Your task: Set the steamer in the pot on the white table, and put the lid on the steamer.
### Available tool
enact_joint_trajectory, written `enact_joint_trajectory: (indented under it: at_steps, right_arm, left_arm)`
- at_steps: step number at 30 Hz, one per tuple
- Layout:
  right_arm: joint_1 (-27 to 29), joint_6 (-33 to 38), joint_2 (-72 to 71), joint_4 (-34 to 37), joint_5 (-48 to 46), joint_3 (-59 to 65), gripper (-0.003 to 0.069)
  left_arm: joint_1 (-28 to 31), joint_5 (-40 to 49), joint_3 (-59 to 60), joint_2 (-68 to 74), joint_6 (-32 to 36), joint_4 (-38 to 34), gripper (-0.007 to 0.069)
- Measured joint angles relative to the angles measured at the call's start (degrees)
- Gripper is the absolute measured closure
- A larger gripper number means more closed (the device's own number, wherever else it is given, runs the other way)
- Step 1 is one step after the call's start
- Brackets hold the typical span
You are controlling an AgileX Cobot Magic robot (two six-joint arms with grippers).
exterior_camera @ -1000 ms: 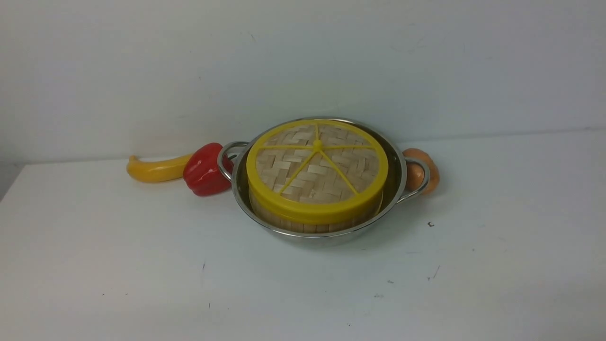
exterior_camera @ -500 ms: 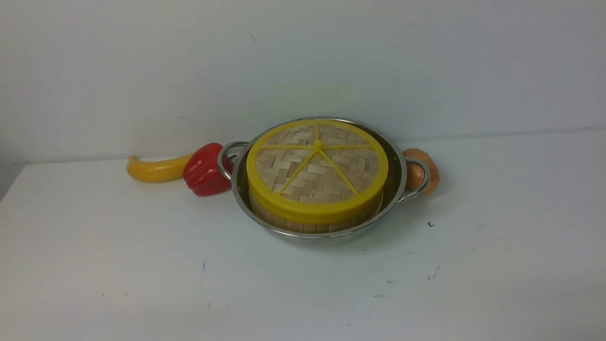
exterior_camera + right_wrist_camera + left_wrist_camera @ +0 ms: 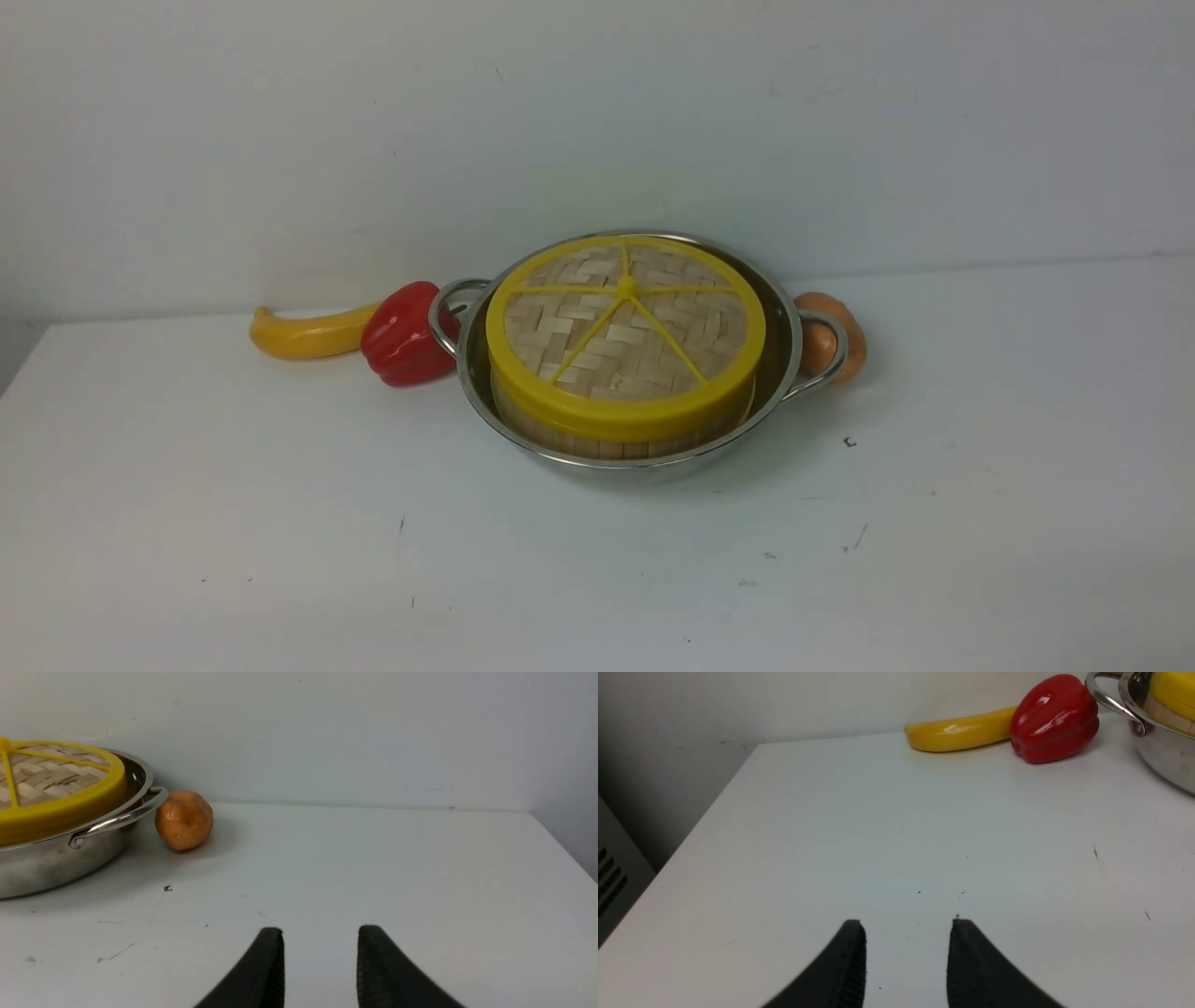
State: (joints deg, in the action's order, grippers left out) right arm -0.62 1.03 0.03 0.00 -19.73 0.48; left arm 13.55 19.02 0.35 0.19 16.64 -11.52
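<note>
Pepper (image 3: pixel 403 334), banana (image 3: pixel 303 334) beside pot (image 3: pixel 789 327)

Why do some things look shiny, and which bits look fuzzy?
Left wrist view: light makes white glare spots on the red bell pepper and yellow banana; the left gripper is dark and a bit blurry. Right wrist view: the pot throws a soft shadow; the right gripper looks fuzzy. Front view: the picture is a bit soft and dim.
</note>
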Motion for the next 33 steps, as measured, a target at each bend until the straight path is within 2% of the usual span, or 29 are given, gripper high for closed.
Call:
enact_joint_trajectory:
  at_steps: [33]
  right_arm:
    - [0.0,0.0,0.0,0.0,0.35,0.0,0.0417]
  left_arm:
    - [-2.56,0.0,0.0,0.0,0.0,0.0,0.0384]
